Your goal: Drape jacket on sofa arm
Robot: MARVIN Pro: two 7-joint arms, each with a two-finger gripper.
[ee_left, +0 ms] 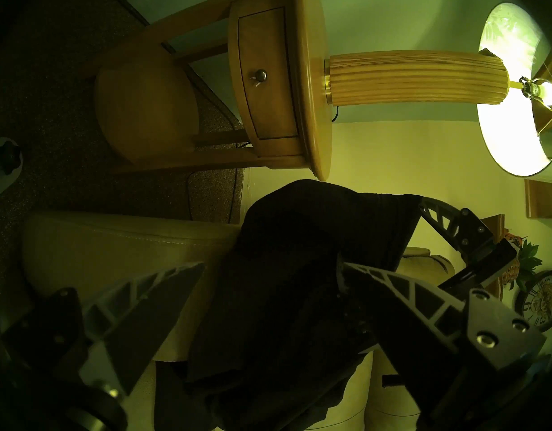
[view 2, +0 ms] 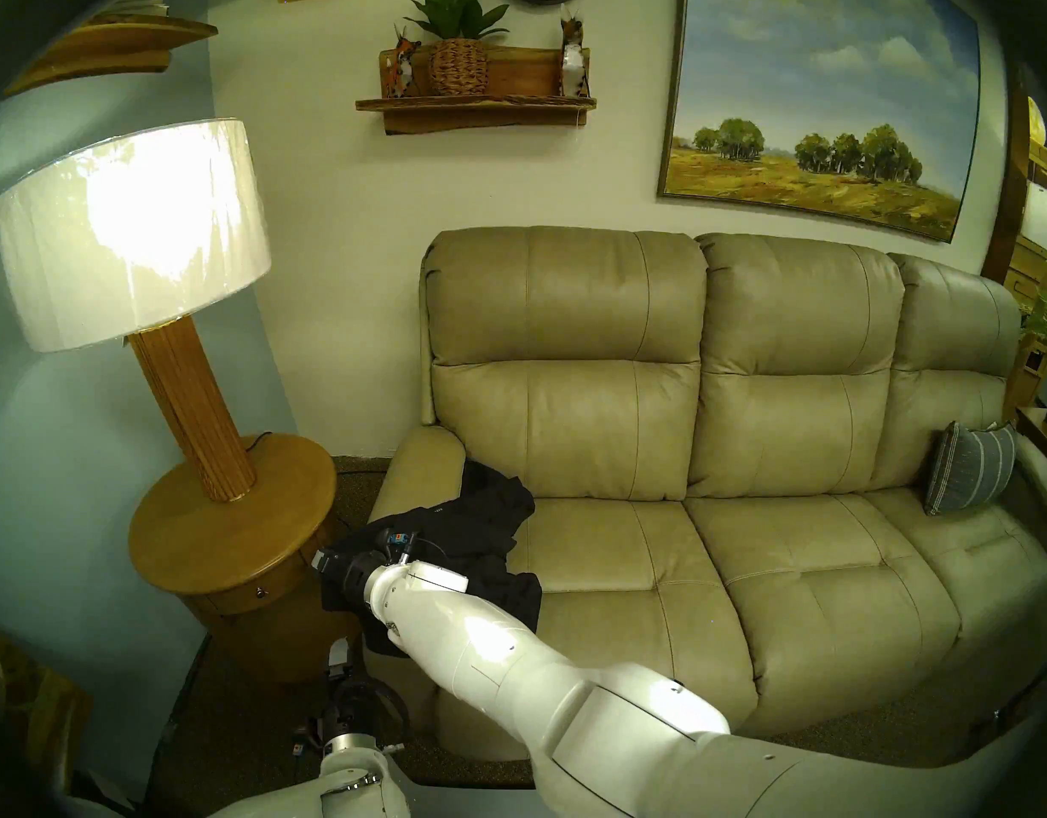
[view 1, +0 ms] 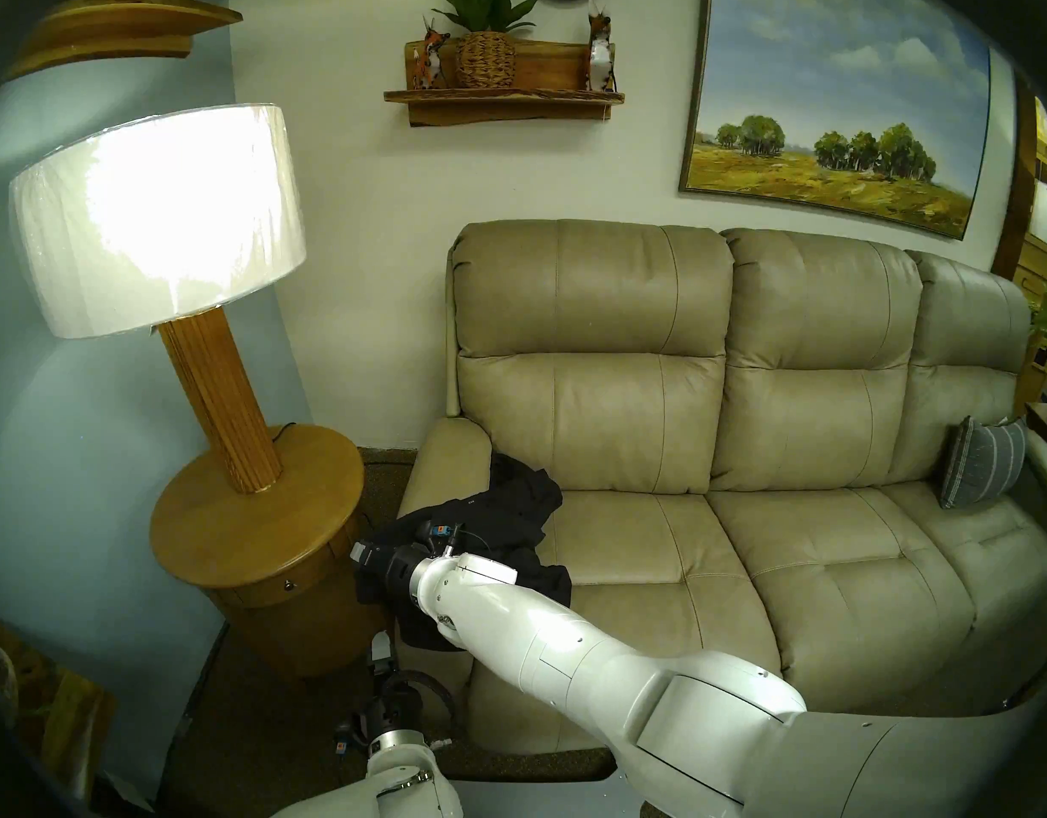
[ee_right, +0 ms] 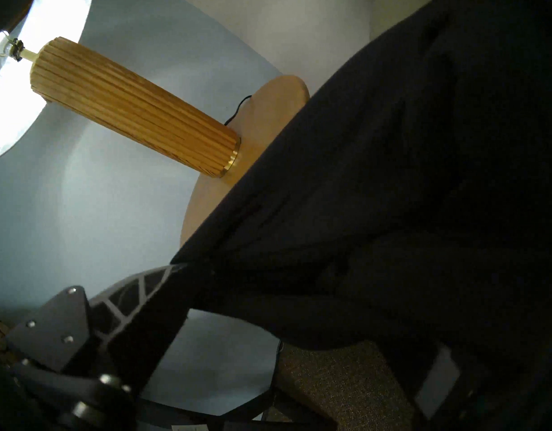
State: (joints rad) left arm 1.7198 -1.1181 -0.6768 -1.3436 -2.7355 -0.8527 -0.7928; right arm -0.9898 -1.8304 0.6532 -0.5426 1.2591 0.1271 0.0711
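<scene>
The black jacket [view 1: 512,504] lies across the front of the tan leather sofa arm [view 1: 444,462], spilling onto the left seat cushion and down the arm's front. My right gripper [view 1: 364,554] reaches across over the arm's outer side. In the right wrist view one of its fingers [ee_right: 137,296] stands wide at the jacket's [ee_right: 393,203] edge, and fabric hides the other. My left gripper [view 1: 382,651] is low in front of the arm. In the left wrist view its fingers [ee_left: 150,312] are spread, with hanging jacket fabric [ee_left: 284,296] between them.
A round wooden side table [view 1: 308,539] with a drawer stands close beside the sofa arm. It carries a lit lamp [view 1: 155,220] with a ribbed wooden stem. A grey striped pillow [view 1: 981,468] leans at the sofa's far right end. Dark carpet [view 1: 273,728] covers the floor.
</scene>
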